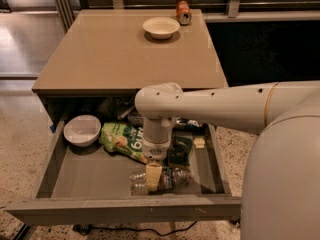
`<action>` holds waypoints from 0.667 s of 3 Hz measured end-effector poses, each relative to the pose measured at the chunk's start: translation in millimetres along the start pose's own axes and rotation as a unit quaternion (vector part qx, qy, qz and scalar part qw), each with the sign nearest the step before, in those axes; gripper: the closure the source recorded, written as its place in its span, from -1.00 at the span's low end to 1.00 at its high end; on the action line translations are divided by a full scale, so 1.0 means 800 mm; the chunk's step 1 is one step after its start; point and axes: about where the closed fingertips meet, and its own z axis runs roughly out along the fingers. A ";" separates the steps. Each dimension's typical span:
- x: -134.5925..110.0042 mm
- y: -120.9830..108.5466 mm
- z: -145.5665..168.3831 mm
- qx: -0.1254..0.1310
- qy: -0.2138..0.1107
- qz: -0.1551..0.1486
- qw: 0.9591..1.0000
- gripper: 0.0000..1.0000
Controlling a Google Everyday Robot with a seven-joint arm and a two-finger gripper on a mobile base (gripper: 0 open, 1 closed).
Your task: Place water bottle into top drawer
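Observation:
The water bottle, clear, lies on its side on the floor of the open top drawer, near its front panel. My gripper points straight down from the white arm and sits right at the middle of the bottle, covering part of it. The arm reaches in from the right, over the drawer.
In the drawer are a white bowl at the back left, a green chip bag and a dark packet. On the tan table top stand a white bowl and an orange can.

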 end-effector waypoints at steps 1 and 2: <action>0.000 0.000 0.000 0.000 0.000 0.000 1.000 0.63; 0.000 0.000 0.000 0.000 0.000 0.000 1.000 0.01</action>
